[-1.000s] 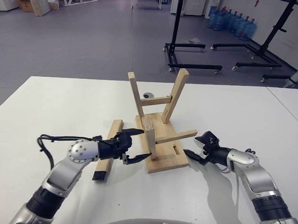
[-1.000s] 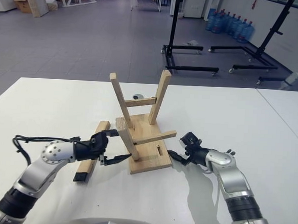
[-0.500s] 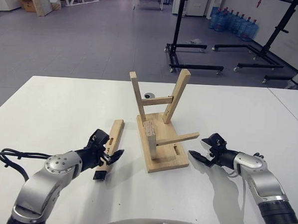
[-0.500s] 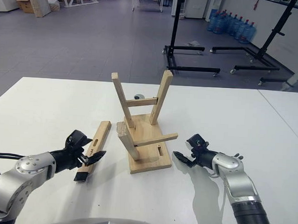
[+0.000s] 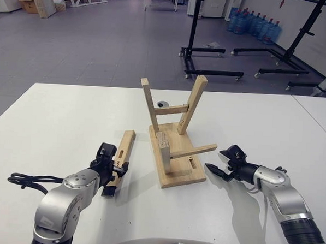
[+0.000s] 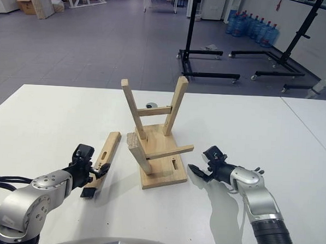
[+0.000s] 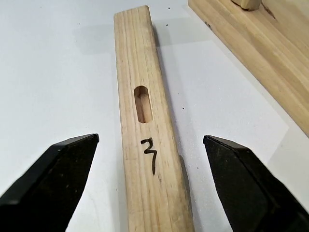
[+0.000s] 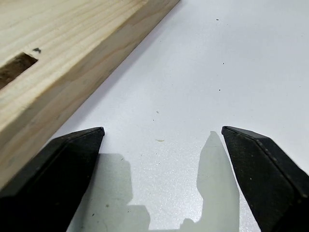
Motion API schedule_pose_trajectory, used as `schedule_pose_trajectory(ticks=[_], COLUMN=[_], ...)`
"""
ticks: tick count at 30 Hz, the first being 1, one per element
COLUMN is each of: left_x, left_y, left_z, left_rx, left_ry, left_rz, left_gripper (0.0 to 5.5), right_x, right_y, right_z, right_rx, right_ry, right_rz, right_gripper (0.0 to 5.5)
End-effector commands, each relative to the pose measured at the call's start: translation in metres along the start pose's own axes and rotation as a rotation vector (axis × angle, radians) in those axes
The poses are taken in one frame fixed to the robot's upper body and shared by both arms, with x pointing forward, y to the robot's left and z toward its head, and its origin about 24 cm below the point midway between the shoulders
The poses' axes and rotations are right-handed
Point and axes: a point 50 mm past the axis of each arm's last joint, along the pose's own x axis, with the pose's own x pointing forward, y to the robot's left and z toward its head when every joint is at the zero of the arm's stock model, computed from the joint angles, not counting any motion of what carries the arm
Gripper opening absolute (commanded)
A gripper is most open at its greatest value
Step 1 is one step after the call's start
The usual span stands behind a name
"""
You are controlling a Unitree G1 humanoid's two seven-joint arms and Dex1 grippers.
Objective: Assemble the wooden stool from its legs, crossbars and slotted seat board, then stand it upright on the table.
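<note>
leg [image 7: 145, 145] lay flat left of board [image 5: 177, 177]; slot and inked mark showed from left wrist, slot also from head | left claw [image 7: 150, 139] was released, straddling leg | right claw [image 8: 162, 130] was released, just right of board

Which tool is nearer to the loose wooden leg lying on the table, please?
Left. The left tool is open astride the loose leg; the right tool sits beyond the seat board, at its right edge.
</note>
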Motion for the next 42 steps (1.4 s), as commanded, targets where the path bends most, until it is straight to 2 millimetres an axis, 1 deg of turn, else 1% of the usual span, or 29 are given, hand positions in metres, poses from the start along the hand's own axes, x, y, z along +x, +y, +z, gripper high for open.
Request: schedule_pose_trajectory(ticks=[1,4,5,8,11,13,18,23,25,27,28,29,30,31,32,33,34,35,36,37,38,39,40,42], left_x=[0.006,0.013,0.014,0.013,0.013,0.013,0.014,0.014,0.014,0.011,0.007,-0.002,-0.014,-0.030,-0.044,-0.060,-0.074,-0.086,-0.095,-0.099,-0.098,-0.095,-0.087,-0.074], left_y=[0.002,0.004,0.003,0.002,0.000,-0.001,-0.001,0.003,0.011,0.038,0.062,0.087,0.106,0.116,0.120,0.118,0.113,0.101,0.085,0.070,0.054,0.041,0.029,0.011], left_z=[-0.008,-0.019,-0.022,-0.025,-0.025,-0.026,-0.024,-0.018,-0.010,0.010,0.028,0.049,0.072,0.097,0.118,0.139,0.155,0.169,0.179,0.185,0.186,0.184,0.180,0.172], left_rx=[0.008,-0.017,-0.034,-0.044,-0.017,-0.002,0.015,0.021,0.012,-0.013,-0.017,-0.024,-0.005,0.014,0.024,0.030,0.040,0.045,0.044,0.032,0.033,0.038,0.049,0.059], left_ry=[0.032,0.061,0.065,0.063,0.057,0.057,0.039,0.008,-0.036,-0.131,-0.215,-0.306,-0.408,-0.529,-0.635,-0.761,-0.862,-0.954,-1.030,-1.069,-1.066,-1.042,-0.995,-0.914], left_rz=[0.016,0.045,0.051,0.053,0.045,0.037,0.032,0.036,0.050,0.107,0.147,0.164,0.164,0.119,0.066,-0.041,-0.150,-0.303,-0.488,-0.660,-0.819,-0.925,-0.996,-1.102], left_gripper=[3.98,3.98,3.90,3.54,2.99,2.77,2.09,2.07,2.07,2.07,2.07,2.07,2.07,2.07,2.07,2.07,2.07,2.07,2.07,2.07,2.07,2.07,2.07,2.07], right_x=[0.001,0.001,0.002,0.004,0.004,0.004,0.004,0.003,0.001,-0.004,-0.010,-0.019,-0.028,-0.040,-0.051,-0.065,-0.075,-0.087,-0.096,-0.102,-0.105,-0.106,-0.105,-0.100], right_y=[0.004,0.005,0.005,0.004,0.002,0.002,0.001,-0.002,-0.005,-0.015,-0.027,-0.045,-0.061,-0.079,-0.092,-0.105,-0.112,-0.116,-0.112,-0.103,-0.088,-0.073,-0.054,-0.020], right_z=[-0.007,-0.008,-0.007,-0.006,-0.005,-0.005,-0.004,-0.003,-0.002,0.001,0.006,0.014,0.024,0.037,0.052,0.075,0.096,0.124,0.154,0.179,0.204,0.222,0.238,0.256], right_rx=[0.013,0.017,0.015,0.012,0.011,0.011,0.012,0.012,0.017,0.026,0.034,0.053,0.072,0.095,0.131,0.173,0.213,0.259,0.294,0.314,0.332,0.340,0.340,0.326], right_ry=[0.030,0.030,0.030,0.030,0.029,0.028,0.026,0.024,0.018,0.002,-0.019,-0.052,-0.092,-0.150,-0.218,-0.321,-0.415,-0.535,-0.656,-0.749,-0.834,-0.884,-0.923,-0.942], right_rz=[0.003,0.001,0.005,0.008,0.004,0.002,0.000,-0.008,-0.019,-0.056,-0.098,-0.159,-0.216,-0.278,-0.317,-0.337,-0.329,-0.279,-0.177,-0.051,0.113,0.255,0.409,0.641], right_gripper=[4.50,4.50,4.50,4.50,4.50,4.50,4.50,4.50,4.50,4.50,4.50,4.50,4.50,4.50,4.50,4.50,4.50,4.50,4.50,4.50,4.50,4.50,4.50,4.50])
